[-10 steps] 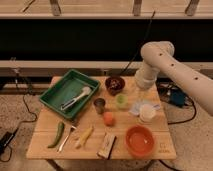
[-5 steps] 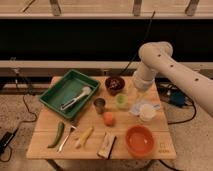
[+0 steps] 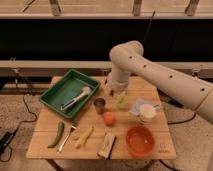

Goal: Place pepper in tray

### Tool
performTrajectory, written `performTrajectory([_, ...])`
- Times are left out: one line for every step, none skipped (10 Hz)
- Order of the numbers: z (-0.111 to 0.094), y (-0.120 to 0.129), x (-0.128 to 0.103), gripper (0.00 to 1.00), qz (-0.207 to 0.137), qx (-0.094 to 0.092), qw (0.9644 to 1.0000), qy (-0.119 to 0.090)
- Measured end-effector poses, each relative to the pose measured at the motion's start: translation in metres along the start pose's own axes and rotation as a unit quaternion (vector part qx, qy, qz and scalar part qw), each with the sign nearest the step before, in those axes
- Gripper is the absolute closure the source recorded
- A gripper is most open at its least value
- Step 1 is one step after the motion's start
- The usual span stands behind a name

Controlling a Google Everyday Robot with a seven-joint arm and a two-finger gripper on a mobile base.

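Green and slim, the slightly curved pepper (image 3: 56, 135) lies flat on the pale wooden table (image 3: 47, 122) near its front left corner, apart from the rectangular dark green plastic tray (image 3: 56, 93) behind it. Right of the tray, the smooth white arm's gripper (image 3: 118, 94) hangs over the table's middle. It is partly open.

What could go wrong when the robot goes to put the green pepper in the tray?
The gripper hangs behind the metal cup, far from the pepper. Reaching across, the arm might bump that cup or the orange ball, which could roll.
A pale utensil lies right beside the pepper and might get grabbed too.
The tray already holds a scoop, so the pepper may land on it.
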Motion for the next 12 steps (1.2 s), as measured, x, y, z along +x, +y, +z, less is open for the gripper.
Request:
performTrajectory([0.008,-0.020,-0.022,0.50,-0.019,-0.002,0.9998,0.000])
performTrajectory([0.015,-0.036,-0.039,0.50,-0.035,-0.003,0.9994,0.000])
performTrajectory([0.021,-0.050,-0.056,0.50,-0.050,-0.004,0.9988,-0.001])
performTrajectory([0.027,-0.063,-0.072,0.50,-0.064,-0.005,0.9979,-0.002])
performTrajectory([0.038,-0.081,-0.096,0.50,-0.084,-0.008,0.9964,-0.004])
performTrajectory([0.049,-0.095,-0.115,0.50,-0.101,-0.013,0.9948,-0.006])
performTrajectory([0.060,-0.106,-0.132,0.50,-0.115,-0.017,0.9932,-0.009])
performTrajectory([0.078,-0.119,-0.155,0.50,-0.134,-0.024,0.9905,-0.016])
performTrajectory([0.096,-0.127,-0.176,0.50,-0.151,-0.030,0.9878,-0.024])
performTrajectory([0.108,-0.128,-0.191,0.50,-0.162,-0.034,0.9857,-0.033])
performTrajectory([0.110,-0.129,-0.193,0.50,-0.164,-0.033,0.9853,-0.034])
performTrajectory([0.110,-0.128,-0.191,0.50,-0.162,-0.033,0.9856,-0.033])
